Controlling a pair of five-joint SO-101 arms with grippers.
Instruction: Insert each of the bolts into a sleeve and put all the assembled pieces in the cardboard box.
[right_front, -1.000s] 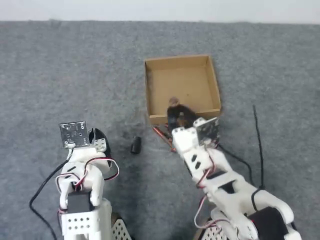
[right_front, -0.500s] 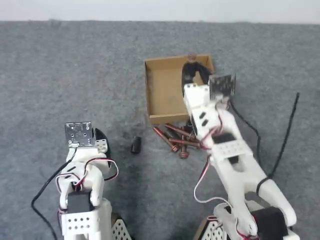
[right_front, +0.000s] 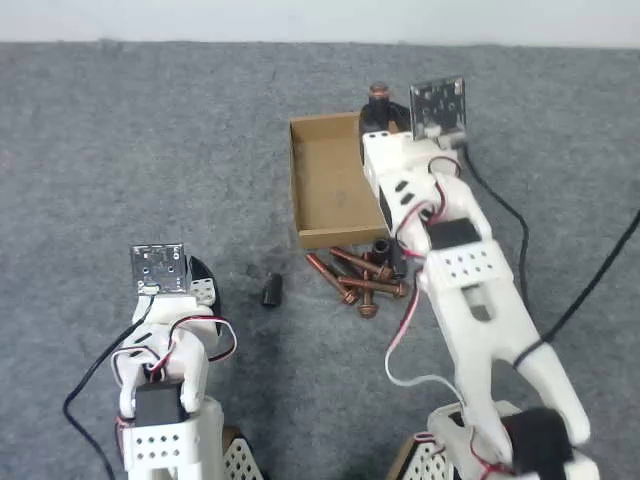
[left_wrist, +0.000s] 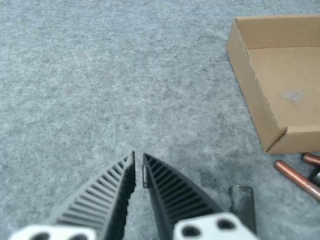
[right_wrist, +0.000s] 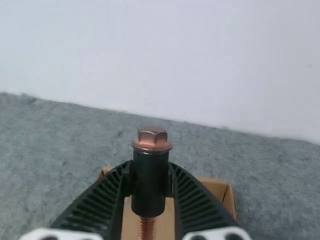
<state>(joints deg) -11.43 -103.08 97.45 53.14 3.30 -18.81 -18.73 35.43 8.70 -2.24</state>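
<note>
At about 8 o'clock on the grey surface (right_front: 120, 130), my left gripper (right_front: 196, 274) (left_wrist: 138, 158) points toward 12 o'clock. Its fingers are drawn almost together, with only a sliver of a gap at the tips and nothing between them. At its 3 o'clock, just beside it, a loose sleeve (right_front: 271, 290) (left_wrist: 242, 199) lies on the surface, short, black and on its own.

Further toward 1 o'clock from that gripper sits the cardboard box (right_front: 297, 180) (left_wrist: 248, 75), open at the top, its brown floor bare where I can see it. Against the box's 6 o'clock wall, on the surface outside it, the copper bolts (right_front: 355, 278) lie in a loose heap, crossing one another. One of them (left_wrist: 296, 178) shows at the edge of my left wrist view. A couple of dark sleeves (right_front: 383, 248) are among the heap, close to my right arm.

At the 12 o'clock rim of the box, toward its 1 o'clock corner, is my right gripper (right_front: 378, 118) (right_wrist: 149, 169). It is clamped on an assembled piece (right_front: 380, 94) (right_wrist: 149, 182), which is a copper bolt pushed through a black sleeve. My fingers press the sleeve from both sides. The piece stands upright, with the bolt's six-sided head above my fingertips and its threaded shank poking out below, over the box's far corner.
</note>
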